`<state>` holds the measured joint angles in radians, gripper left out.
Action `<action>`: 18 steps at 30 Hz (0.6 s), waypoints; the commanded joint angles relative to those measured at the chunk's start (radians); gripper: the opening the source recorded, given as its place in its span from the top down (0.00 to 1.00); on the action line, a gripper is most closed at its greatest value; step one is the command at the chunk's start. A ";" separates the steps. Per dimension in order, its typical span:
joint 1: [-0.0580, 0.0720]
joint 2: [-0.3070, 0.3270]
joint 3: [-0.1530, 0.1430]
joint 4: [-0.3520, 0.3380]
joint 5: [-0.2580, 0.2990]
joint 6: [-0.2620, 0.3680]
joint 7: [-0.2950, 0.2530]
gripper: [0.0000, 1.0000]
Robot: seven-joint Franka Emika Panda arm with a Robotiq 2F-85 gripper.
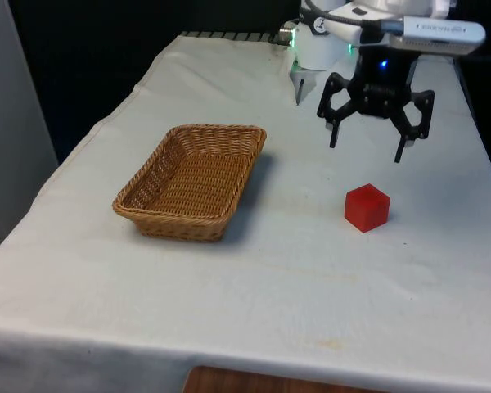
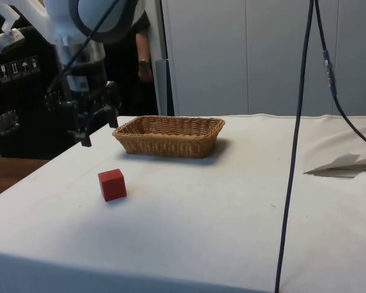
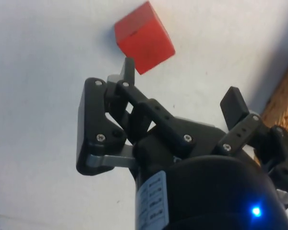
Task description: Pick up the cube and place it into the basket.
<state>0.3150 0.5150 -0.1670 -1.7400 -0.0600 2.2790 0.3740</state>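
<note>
Red cube (image 1: 367,207); tan woven wicker basket (image 1: 191,181); white cloth on tabletop (image 1: 254,278); black tool (image 1: 368,146).

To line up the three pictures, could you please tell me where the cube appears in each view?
Front view: cube on the cloth, right of the basket, below the open claw.
Side view: cube lower left, nearer the camera than the basket.
Wrist view: cube beyond the claw.
Shared landmark: the basket.
</note>
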 commanded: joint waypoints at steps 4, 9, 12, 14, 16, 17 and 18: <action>-0.003 0.021 0.008 -0.003 0.019 0.037 0.027 0.00; -0.003 0.039 0.009 -0.006 0.028 0.062 0.053 0.00; -0.003 0.052 0.011 -0.007 0.030 0.079 0.077 0.00; -0.003 0.059 0.012 -0.007 0.030 0.086 0.089 0.00; -0.003 0.063 0.012 -0.007 0.031 0.091 0.096 0.00; -0.003 0.067 0.013 -0.007 0.031 0.095 0.103 0.00; -0.003 0.071 0.013 -0.007 0.031 0.099 0.110 0.00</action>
<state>0.3150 0.5830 -0.1590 -1.7440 -0.0420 2.3620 0.4850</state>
